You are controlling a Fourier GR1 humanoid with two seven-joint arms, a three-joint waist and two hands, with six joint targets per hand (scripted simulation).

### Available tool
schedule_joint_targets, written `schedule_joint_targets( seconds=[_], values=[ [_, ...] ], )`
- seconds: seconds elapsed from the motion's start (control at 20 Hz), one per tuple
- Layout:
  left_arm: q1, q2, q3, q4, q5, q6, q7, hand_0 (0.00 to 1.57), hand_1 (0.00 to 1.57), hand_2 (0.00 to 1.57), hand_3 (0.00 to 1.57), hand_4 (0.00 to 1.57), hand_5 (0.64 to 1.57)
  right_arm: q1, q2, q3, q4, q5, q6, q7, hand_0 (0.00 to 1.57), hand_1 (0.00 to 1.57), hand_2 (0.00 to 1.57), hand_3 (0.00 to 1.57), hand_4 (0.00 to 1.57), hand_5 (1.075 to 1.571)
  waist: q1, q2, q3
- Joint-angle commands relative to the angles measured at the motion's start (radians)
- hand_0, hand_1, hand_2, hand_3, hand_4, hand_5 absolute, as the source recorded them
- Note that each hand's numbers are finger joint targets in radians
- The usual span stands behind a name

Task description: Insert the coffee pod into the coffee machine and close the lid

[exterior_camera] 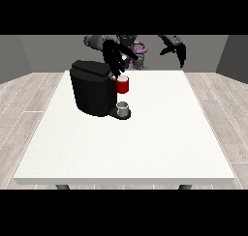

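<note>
I see view-left hand (114, 60) over coffee machine (93, 87), fingers spread open — view-right hand (175, 49) well apart from machine, fingers relaxed.

The coffee machine (93, 88) is a black, boxy block standing upright on the left half of the white table (160, 133), nearer the far edge than the near one. Its lid (93, 67) is raised open, mostly hidden behind the view-left hand. At its right side, just under the top, is a red thing at the machine (123, 85), a short cylinder with a pale top. Below that, a small grey thing (123, 108), cup-shaped, stands on the machine's dark base plate; whether it is the pod cannot be told.
</note>
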Motion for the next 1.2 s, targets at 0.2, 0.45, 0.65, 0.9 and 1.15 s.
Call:
schedule_joint_targets(
  seconds=[0.2, 0.45, 0.65, 0.9, 1.15],
  values=[
    [-0.08, -0.007, -0.03, 0.0, 0.0, -0.027, 0.0, 0.0, 0.0, 0.0, 0.0, 0.4, 1.571, -0.13, 0.039, 0.048, -0.11, -0.002, 0.034, -0.102, 0.0, 0.0, 0.0, 0.0, 0.0, 1.571, 0.174, 0.083, -0.0384],
    [-0.117, -0.02, -0.034, -0.005, 0.028, -0.049, 0.019, 0.0, 0.0, 0.0, 0.0, 0.35, 1.571, -0.112, 0.012, 0.012, -0.163, 0.001, 0.04, -0.037, 0.0, 0.0, 0.0, 0.0, 0.0, 1.571, 0.233, 0.098, -0.0373],
    [-0.154, -0.021, -0.049, -0.006, 0.007, -0.043, 0.004, 0.0, 0.0, 0.0, 0.0, 0.2, 1.571, -0.143, 0.019, -0.028, -0.176, -0.031, 0.028, -0.097, 0.0, 0.0, 0.0, 0.0, 0.0, 1.571, 0.244, 0.167, -0.0387],
    [-0.156, -0.003, -0.036, -0.041, 0.027, -0.061, 0.036, 0.0, 0.0, 0.0, 0.0, 0.27, 1.571, -0.183, 0.036, -0.022, -0.091, -0.018, 0.017, -0.208, 0.0, 0.0, 0.0, 0.0, 0.1, 1.571, 0.236, 0.185, -0.0407],
    [-0.124, 0.002, -0.015, -0.046, 0.052, -0.067, 0.039, 0.0, 0.0, 0.0, 0.0, 0.34, 1.571, -0.199, 0.096, 0.006, -0.049, -0.043, 0.041, -0.282, 0.0, 0.0, 0.0, 0.0, 0.0, 1.571, 0.177, 0.14, -0.0411]
  ],
)
